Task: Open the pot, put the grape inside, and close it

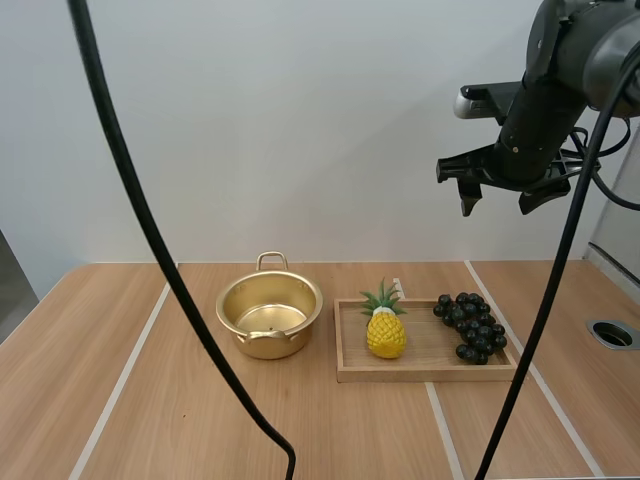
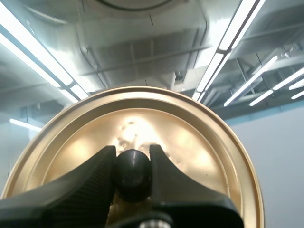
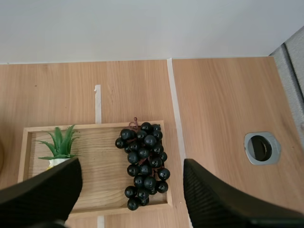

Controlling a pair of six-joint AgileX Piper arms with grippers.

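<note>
A golden pot (image 1: 269, 314) stands uncovered on the table, left of a wooden tray (image 1: 425, 372). On the tray's right end lies a bunch of dark grapes (image 1: 471, 326) (image 3: 143, 163). My right gripper (image 1: 497, 201) (image 3: 128, 190) hangs open high above the grapes, its fingers wide apart. In the left wrist view my left gripper (image 2: 132, 161) is shut on the black knob (image 2: 132, 174) of the golden lid (image 2: 190, 142), whose round top faces the camera.
A toy pineapple (image 1: 385, 328) (image 3: 59, 149) lies on the tray's left part, between pot and grapes. A round grey grommet (image 1: 612, 333) (image 3: 262, 147) is set into the table at the far right. Pale strips cross the wooden tabletop.
</note>
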